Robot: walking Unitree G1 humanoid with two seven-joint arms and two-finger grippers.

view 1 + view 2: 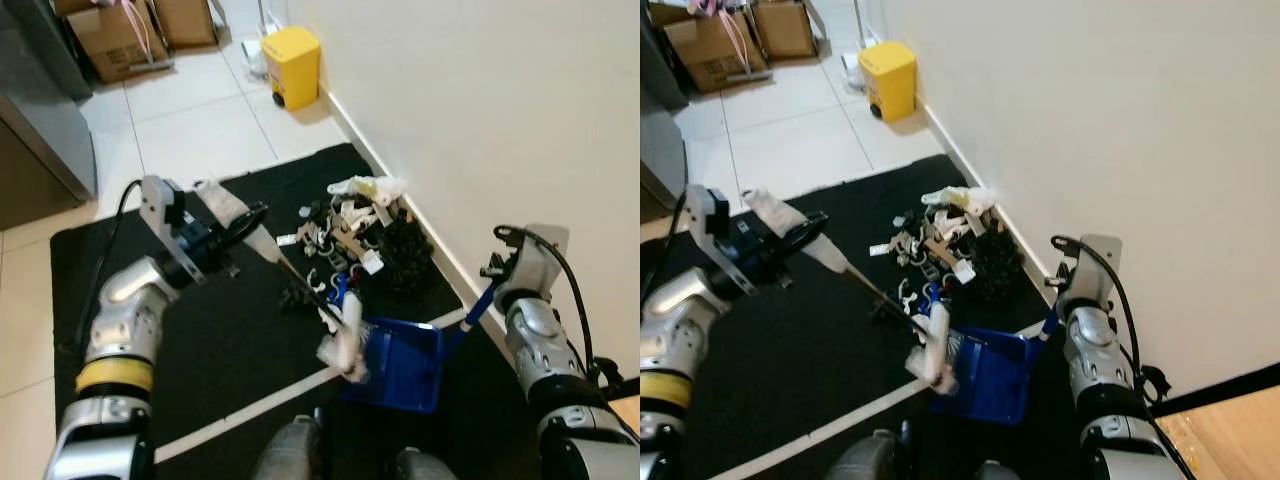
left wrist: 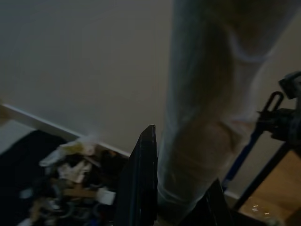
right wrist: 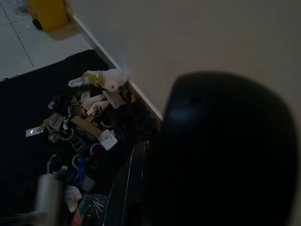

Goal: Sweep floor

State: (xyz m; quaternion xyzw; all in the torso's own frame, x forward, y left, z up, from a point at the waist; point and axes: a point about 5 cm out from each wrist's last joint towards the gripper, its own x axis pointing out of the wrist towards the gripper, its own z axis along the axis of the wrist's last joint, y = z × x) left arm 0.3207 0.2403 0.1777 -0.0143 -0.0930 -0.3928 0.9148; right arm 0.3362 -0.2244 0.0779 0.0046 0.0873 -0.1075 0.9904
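Observation:
A pile of litter (image 1: 350,232), made of white scraps, hooks and black bits, lies on the black mat (image 1: 220,340) against the wall. My left gripper (image 1: 236,228) is shut on the white-wrapped handle of a brush (image 1: 262,245). The brush slants down to its pale head (image 1: 346,342) at the edge of the blue dustpan (image 1: 400,362). The dustpan sits on the mat just short of the pile. My right gripper (image 1: 496,270) is shut on the top of the dustpan's blue handle (image 1: 478,305) near the skirting. In the left wrist view one black finger (image 2: 141,183) lies beside the pale handle (image 2: 207,117).
The white wall (image 1: 480,100) with its skirting runs along the right. A yellow bin (image 1: 292,65) stands by it farther off, with cardboard boxes (image 1: 115,40) behind. A grey cabinet (image 1: 40,120) stands at the far left. My feet (image 1: 290,455) are on the mat near a white stripe.

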